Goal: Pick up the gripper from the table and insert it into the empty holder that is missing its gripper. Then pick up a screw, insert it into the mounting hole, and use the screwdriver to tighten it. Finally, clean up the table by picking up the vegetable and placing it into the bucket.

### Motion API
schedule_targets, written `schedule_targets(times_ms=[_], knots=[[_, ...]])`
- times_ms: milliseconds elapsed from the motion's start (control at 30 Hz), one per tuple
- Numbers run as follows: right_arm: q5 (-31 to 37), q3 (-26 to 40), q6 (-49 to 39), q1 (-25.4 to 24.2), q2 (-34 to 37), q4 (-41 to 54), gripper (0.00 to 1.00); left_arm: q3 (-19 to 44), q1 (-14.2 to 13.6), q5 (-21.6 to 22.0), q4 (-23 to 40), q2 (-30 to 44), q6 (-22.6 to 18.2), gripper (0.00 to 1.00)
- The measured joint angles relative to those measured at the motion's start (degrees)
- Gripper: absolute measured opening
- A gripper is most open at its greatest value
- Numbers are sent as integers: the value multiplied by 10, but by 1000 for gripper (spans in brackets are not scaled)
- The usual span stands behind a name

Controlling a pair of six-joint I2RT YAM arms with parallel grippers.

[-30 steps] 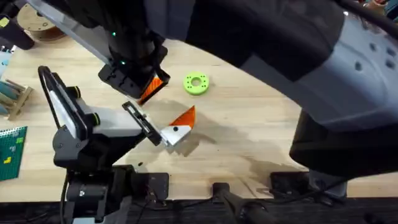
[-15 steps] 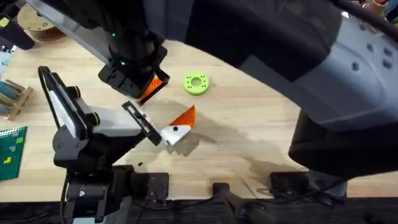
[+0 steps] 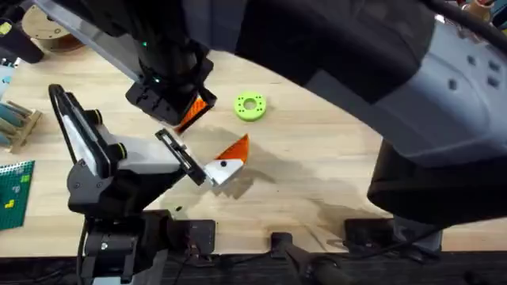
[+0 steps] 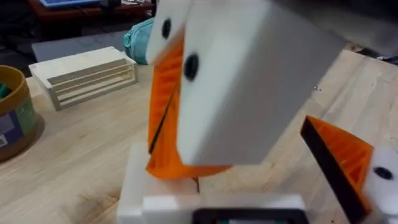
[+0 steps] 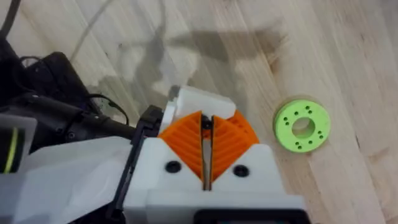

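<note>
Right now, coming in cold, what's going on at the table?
The right arm has reached across the table, and its gripper, orange pads nearly closed, hovers close to the left arm's gripper, which holds low over the wood. A green ring lies loose just beyond them. The yellow bucket stands off to one side.

A white block (image 4: 249, 81) with an orange wedge (image 4: 165, 118) looms above the table (image 4: 81, 155).

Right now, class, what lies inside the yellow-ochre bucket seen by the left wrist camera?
Inside the bucket, a bit of dark green shows above the rim. The wall and the picture's edge hide the rest, so what it is cannot be told.
</note>
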State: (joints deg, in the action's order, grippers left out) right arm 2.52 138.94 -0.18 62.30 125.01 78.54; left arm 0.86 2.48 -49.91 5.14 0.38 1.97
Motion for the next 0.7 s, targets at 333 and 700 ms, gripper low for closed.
schedule_targets(times_ms=[333,700], knots=[[2,25,0,-2,11,11,190,0,0,1,0,0,-8,985],[2,64,2,-3,12,28,325,0,0,1,0,0,-11,985]])
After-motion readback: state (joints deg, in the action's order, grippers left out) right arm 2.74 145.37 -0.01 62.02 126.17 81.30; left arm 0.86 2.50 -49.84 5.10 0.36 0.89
